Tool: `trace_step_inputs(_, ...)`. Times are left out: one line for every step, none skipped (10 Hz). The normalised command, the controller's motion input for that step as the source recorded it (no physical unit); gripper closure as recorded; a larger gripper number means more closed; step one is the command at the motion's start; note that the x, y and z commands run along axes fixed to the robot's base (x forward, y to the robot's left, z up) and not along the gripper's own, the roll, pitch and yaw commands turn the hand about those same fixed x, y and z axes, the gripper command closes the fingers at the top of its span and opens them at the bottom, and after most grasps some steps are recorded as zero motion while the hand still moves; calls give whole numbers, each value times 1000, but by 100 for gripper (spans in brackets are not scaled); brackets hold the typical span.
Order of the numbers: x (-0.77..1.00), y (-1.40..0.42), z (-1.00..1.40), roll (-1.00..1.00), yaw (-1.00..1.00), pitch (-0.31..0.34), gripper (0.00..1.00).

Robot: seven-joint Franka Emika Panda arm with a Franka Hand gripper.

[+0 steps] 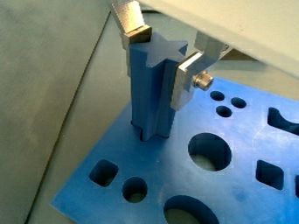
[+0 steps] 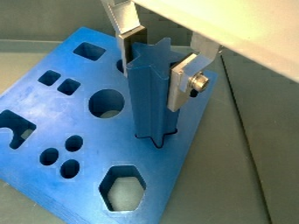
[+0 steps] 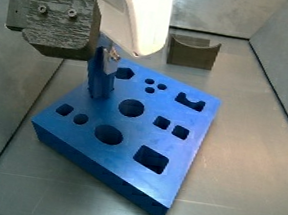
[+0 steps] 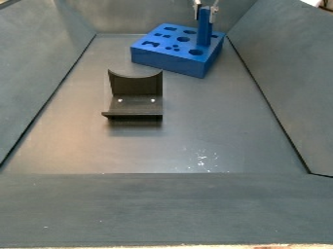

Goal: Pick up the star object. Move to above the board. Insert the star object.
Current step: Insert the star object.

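The star object [image 1: 152,96] is a tall blue post with a star cross-section. It stands upright with its lower end in the star hole near the middle of one edge of the board [image 1: 239,188]. It shows the same way in the other wrist view [image 2: 152,101]. My gripper [image 1: 162,61] is at the post's upper end, one silver finger on each side, shut on it. In both side views the post [image 3: 98,81] [image 4: 204,31] rises from the board [image 3: 143,135] [image 4: 169,60] under my gripper [image 4: 204,12].
The dark fixture [image 3: 192,52] [image 4: 132,94] stands on the grey floor apart from the board. Sloping grey walls close in the work area. The board has other holes: circles, squares and a hexagon [image 2: 121,190].
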Motion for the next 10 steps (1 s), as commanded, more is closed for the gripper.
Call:
trace_step_inputs(0, 0, -17, 0, 0, 0, 100)
trace_step_inputs(-51, -69, -849, 394, 0, 0, 100)
trace_step_inputs(-17, 0, -1000, 314, -80, -60, 100)
trace_step_inputs(0, 0, -1000, 266, -71, -83, 100)
trace_step_inputs(0, 0, -1000, 89, -129, -60, 100)
trace_step_inputs(0, 0, -1000, 0, -229, -63, 100)
trace_step_inputs(-40, 0, -1000, -123, -451, -6, 100)
trace_step_inputs(0, 0, -997, -103, -494, 0, 100)
trace_step_inputs(0, 77, -126, -186, -54, -97, 100)
trace_step_inputs(0, 0, -46, 20, 0, 0, 100)
